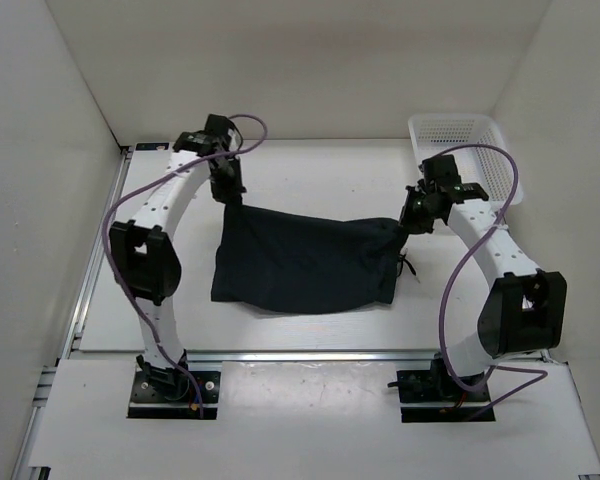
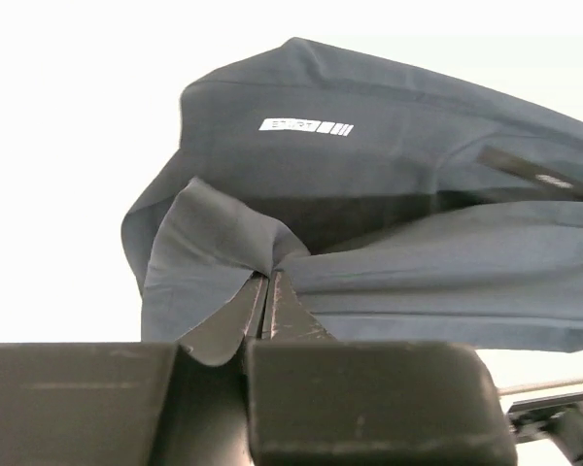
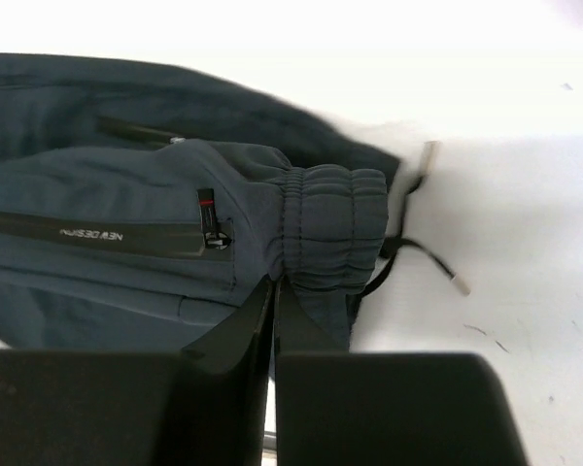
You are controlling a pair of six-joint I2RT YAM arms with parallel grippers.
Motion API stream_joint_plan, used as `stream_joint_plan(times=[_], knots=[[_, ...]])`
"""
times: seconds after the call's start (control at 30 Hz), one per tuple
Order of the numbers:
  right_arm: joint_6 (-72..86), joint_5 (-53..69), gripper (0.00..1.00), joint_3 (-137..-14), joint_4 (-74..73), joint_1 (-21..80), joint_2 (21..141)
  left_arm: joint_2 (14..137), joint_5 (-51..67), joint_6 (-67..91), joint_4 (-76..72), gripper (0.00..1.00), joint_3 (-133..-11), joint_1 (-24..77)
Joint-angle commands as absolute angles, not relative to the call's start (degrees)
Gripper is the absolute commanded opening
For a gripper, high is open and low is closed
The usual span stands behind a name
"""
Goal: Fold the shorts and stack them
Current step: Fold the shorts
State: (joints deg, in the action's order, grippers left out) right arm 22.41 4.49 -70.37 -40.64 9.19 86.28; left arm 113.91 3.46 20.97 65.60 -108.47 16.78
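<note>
The dark navy shorts (image 1: 305, 260) hang and lie folded across the middle of the table, their upper edge stretched between my two grippers. My left gripper (image 1: 229, 195) is shut on the shorts' far left corner, a leg hem (image 2: 209, 243), with the jaws pressed together (image 2: 265, 291). My right gripper (image 1: 412, 220) is shut on the far right corner at the gathered waistband (image 3: 335, 228), jaws together (image 3: 274, 291). A black drawstring (image 3: 423, 254) trails onto the table. A white logo (image 2: 306, 127) shows on the cloth.
A white plastic basket (image 1: 465, 150) stands at the back right corner, just behind my right arm. White walls close in the table on the left, back and right. A metal rail (image 1: 280, 354) runs along the table's near edge.
</note>
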Motion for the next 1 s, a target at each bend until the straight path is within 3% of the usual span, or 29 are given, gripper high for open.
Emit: stream_joint_plan(times=[0.0,0.13,0.17,0.2,0.23,0.27,0.3,0.37,0.43,0.5,0.7,0.83,0.97], knots=[[21.2,4.7,0.00,-73.8,-42.8,9.6,86.1,109.2,3.1,19.7,66.4,0.10,-108.6,13.4],[22.5,4.0,0.01,-77.9,-42.8,9.6,91.8,113.1,4.8,19.0,65.7,0.10,-111.1,11.6],[22.5,3.3,0.33,-80.4,-42.1,9.6,94.3,114.5,4.8,19.0,65.7,0.10,-112.0,10.9],[23.7,1.8,0.56,-81.4,-40.0,9.6,95.4,118.3,6.1,19.0,65.7,0.12,-113.5,10.9],[24.5,0.6,0.75,-82.3,-39.1,9.6,96.1,120.7,6.7,19.5,66.9,0.23,-117.9,10.3],[25.1,0.0,0.87,-83.9,-38.4,9.6,96.7,122.8,5.9,20.1,68.0,0.32,-120.3,10.3],[26.2,-0.5,0.96,-84.8,-38.4,9.6,97.3,125.8,5.9,20.1,69.3,0.51,-122.5,10.3],[26.2,-1.7,0.99,-84.8,-38.4,10.2,95.4,125.9,5.0,20.8,70.3,0.75,-124.0,10.3],[26.7,-5.1,0.99,-82.0,-38.4,10.9,92.7,121.0,2.6,21.4,68.7,0.86,-121.1,10.9],[26.1,-7.6,0.99,-76.4,-38.4,11.7,87.8,116.7,0.5,22.0,67.1,0.88,-114.3,10.9],[26.6,-5.0,0.83,-60.4,-38.4,12.2,73.4,97.8,-0.3,22.0,59.6,0.87,-87.3,9.1],[27.2,-1.9,0.83,-53.2,-38.4,12.2,69.3,93.3,6.8,22.7,54.3,0.87,-73.5,7.5],[27.2,-1.4,0.83,-53.2,-37.9,12.2,69.8,93.3,10.9,24.3,49.1,0.99,-65.7,3.1]])
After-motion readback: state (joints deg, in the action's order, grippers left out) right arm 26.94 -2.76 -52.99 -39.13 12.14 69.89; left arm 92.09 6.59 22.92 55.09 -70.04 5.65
